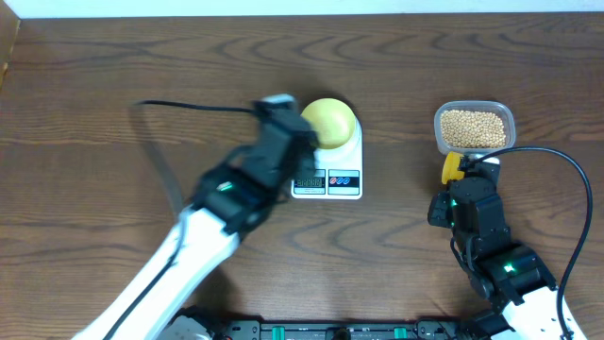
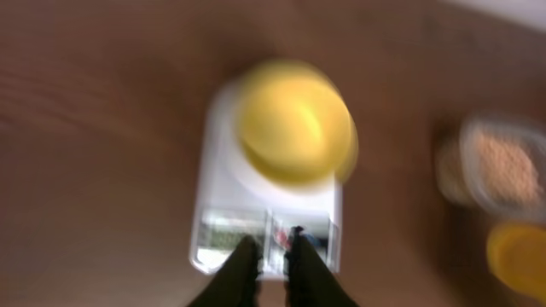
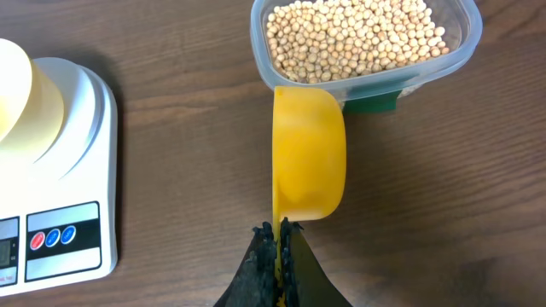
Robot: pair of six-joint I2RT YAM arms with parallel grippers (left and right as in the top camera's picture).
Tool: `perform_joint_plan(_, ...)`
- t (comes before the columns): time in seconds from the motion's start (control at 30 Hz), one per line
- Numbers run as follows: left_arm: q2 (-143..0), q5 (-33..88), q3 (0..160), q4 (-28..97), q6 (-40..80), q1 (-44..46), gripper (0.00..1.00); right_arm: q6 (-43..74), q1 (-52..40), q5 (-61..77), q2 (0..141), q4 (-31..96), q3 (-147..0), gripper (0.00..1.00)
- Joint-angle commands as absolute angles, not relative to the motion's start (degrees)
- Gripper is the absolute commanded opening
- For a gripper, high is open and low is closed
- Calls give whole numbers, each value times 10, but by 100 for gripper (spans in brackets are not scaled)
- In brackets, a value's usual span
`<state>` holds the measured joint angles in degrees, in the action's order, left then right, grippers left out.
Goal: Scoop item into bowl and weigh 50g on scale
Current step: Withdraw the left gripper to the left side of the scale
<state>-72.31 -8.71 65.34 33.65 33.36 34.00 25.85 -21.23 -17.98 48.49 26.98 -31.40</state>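
The job looked to be at its very start, with the bowl [image 1: 329, 122] sitting on the platform of the scale [image 1: 354, 157] and no beans in it that I could see. All the beans [image 1: 472, 129] lay in the clear tub [image 1: 511, 121] over on the right side of the table [image 1: 94, 76], well apart from the scale. The right gripper [image 3: 279, 230] was clenched on the thin handle of the yellow scoop [image 3: 309, 162], holding it on edge with its cup right up against the tub's near wall, outside it and not yet in the beans. The left gripper [image 2: 273, 245] was moving well above the scale's front panel, about where the display and the coloured buttons are. Its fingers [image 2: 248, 260] were drawn close together with nothing between them, but that view was too smeared for me to say whether they were fully closed. My guess was that the left arm was seeing to the scale, perhaps switching it on or zeroing it under the bowl. The next move would then fall to the right arm, which would need to lift the scoop over the tub's rim, turn its mouth down into the beans, and carry a level load across to the bowl without spilling.
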Motion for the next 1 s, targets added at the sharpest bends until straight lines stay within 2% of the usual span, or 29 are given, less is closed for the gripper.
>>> perform_joint_plan(0.0,-668,-236,654,339,276,265,42,252,-209,-189,483,263,-321,1)
perform_joint_plan(0.03,-659,-246,654,338,277,239,62,252,-209,-190,483,259,-321,1)
perform_joint_plan(0.07,-655,-255,654,337,277,220,87,252,-209,-190,484,255,-321,1)
perform_joint_plan(0.1,-650,-299,654,338,276,169,93,252,-209,-189,484,244,-321,1)
perform_joint_plan(0.2,-653,-312,653,356,299,106,94,253,-209,-190,484,232,-321,1)
perform_joint_plan(0.3,-665,-293,651,315,324,67,94,281,-209,-196,484,224,-321,1)
perform_joint_plan(0.4,-687,-251,651,245,129,38,94,327,-209,-207,484,225,-321,1)
perform_joint_plan(0.5,-704,-113,651,227,-94,14,94,351,-209,-200,484,225,-321,1)
perform_joint_plan(0.57,-709,-39,651,233,-176,0,94,362,-209,-188,484,225,-321,1)
perform_joint_plan(0.73,-708,23,653,230,-183,-35,94,406,-207,-181,487,225,-321,1)
perform_joint_plan(0.9,-709,14,651,256,-179,-53,94,454,-178,-180,502,211,-321,1)
perform_joint_plan(0.97,-710,61,651,251,-173,-53,94,454,-165,-181,511,201,-321,1)
